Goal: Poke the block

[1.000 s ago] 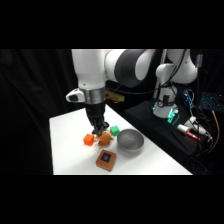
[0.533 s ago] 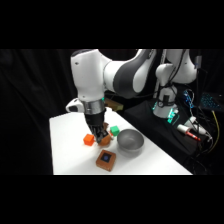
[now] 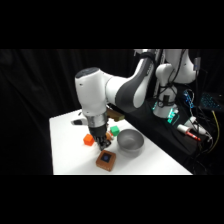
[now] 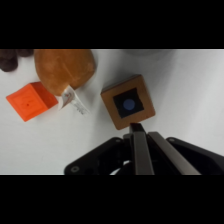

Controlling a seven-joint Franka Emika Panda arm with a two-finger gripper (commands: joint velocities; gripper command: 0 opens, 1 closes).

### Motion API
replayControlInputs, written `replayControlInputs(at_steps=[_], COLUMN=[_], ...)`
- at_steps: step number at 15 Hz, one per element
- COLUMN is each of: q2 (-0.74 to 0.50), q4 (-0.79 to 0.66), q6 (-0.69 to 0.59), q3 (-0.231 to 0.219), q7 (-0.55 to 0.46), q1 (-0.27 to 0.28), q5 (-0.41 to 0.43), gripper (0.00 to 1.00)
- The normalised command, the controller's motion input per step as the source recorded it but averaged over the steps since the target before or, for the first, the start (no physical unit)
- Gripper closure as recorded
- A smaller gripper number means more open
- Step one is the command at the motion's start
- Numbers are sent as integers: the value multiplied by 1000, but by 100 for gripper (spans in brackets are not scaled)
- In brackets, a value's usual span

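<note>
The block [image 4: 128, 102] is a flat square brown wooden piece with a dark blue square mark on top. In the wrist view it lies just beyond my gripper [image 4: 136, 129], whose fingers are shut together with their tip at the block's near edge. I cannot tell whether they touch. In the side view the block [image 3: 106, 161] sits near the table's front edge, and the gripper [image 3: 104, 146] hangs just above its far side.
A small orange cube [image 3: 88, 140] and a small green cube [image 3: 115, 130] lie behind the gripper. A grey bowl [image 3: 131, 141] stands to the block's right. A brown rounded thing [image 4: 65, 67] with a white tag [image 4: 75, 101] lies by the orange cube [image 4: 31, 101].
The arm has swung forward over the table and the gripper has come down toward the block. The block, cubes and bowl have not moved.
</note>
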Motion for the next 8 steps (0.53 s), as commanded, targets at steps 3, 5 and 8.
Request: replayControlInputs(at_steps=[3,5,8], q2=[139,132,121], q4=[27,24,22], q6=[194,191,194], q3=[43,51,55], q7=[-20,-23,-24], q1=[-11,-16,-17], q5=[-6,9,16], gripper=[100,100,100])
